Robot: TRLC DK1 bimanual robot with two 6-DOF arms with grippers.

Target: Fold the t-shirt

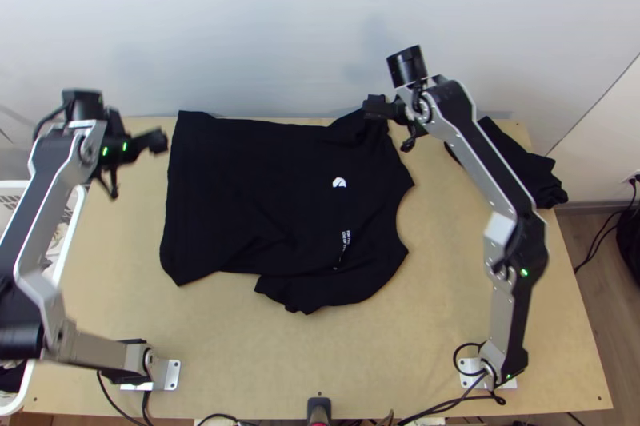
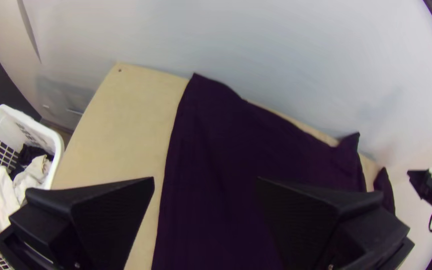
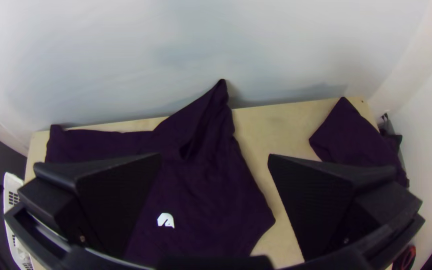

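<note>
Nearest, short near sleeve (image 1: 320, 290) of a black fabric T-shirt (image 1: 256, 194) with white chest print: lies outspread on the light wooden table (image 1: 240, 362), body unfolded behind. Farther back, beside the hem, black wide-fingered left gripper (image 2: 206, 179): gapes broadly, holds nothing. By the rucked far sleeve (image 3: 201, 112), matching right gripper (image 3: 214, 155): spreads equally wide, empty. Risks a crooked fold if pinching just one layer; could crumple the sleeve against the pale wall (image 1: 240, 26) by pushing too far.
</note>
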